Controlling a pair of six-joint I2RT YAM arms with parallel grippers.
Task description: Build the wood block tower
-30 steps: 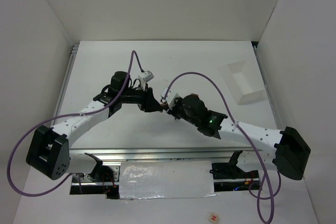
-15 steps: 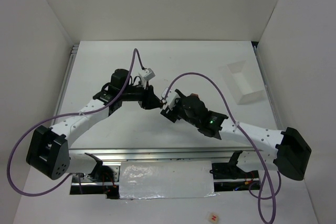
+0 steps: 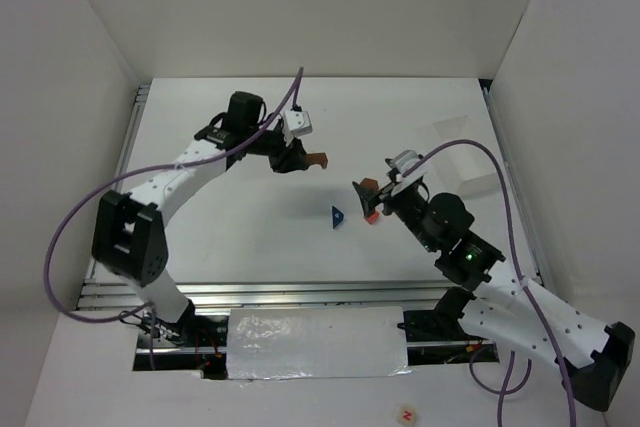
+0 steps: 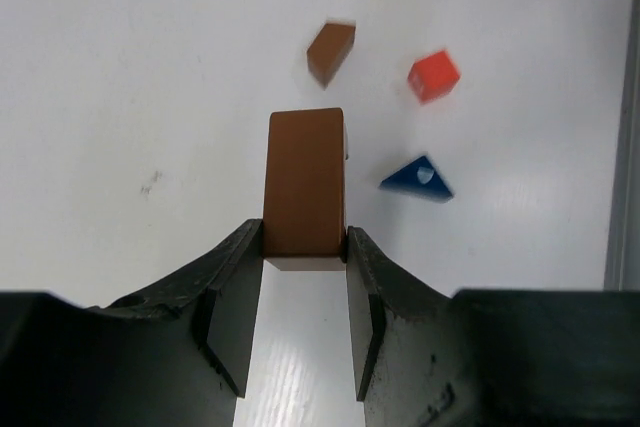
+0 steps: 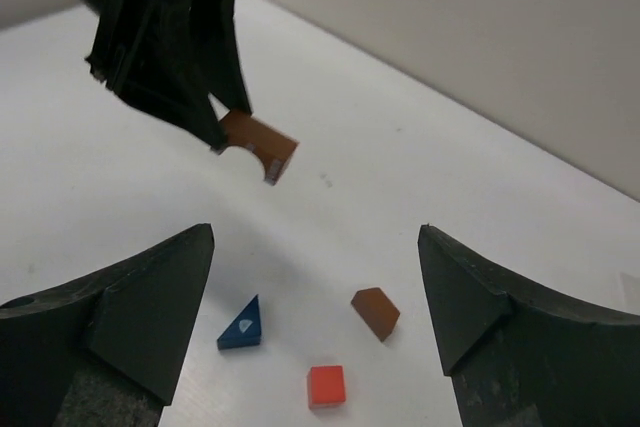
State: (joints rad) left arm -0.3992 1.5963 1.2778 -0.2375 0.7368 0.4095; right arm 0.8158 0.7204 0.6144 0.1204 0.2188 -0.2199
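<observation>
No tower stands; the wood blocks lie apart on the white table. My left gripper (image 3: 298,159) is shut on a brown rectangular block (image 4: 305,187) and holds it above the table; the right wrist view shows this same held block (image 5: 260,145). Below lie a loose brown block (image 5: 376,311), a red cube (image 5: 327,385) and a blue triangular wedge (image 5: 242,325), none touching another. The wedge (image 3: 337,217) sits mid-table. My right gripper (image 5: 315,247) hangs open above these three with nothing between its fingers, and the cube (image 3: 372,215) shows beside it from above.
A white rectangular tray (image 3: 450,132) lies at the back right, partly behind the right arm's purple cable. White walls close in the table on three sides. A metal rail (image 3: 300,292) runs along the near edge.
The two grippers, close together mid-table a second ago, have drawn apart. The right one opened and pulled back right; the left swung away with its brown block. Three blocks now lie uncovered.
</observation>
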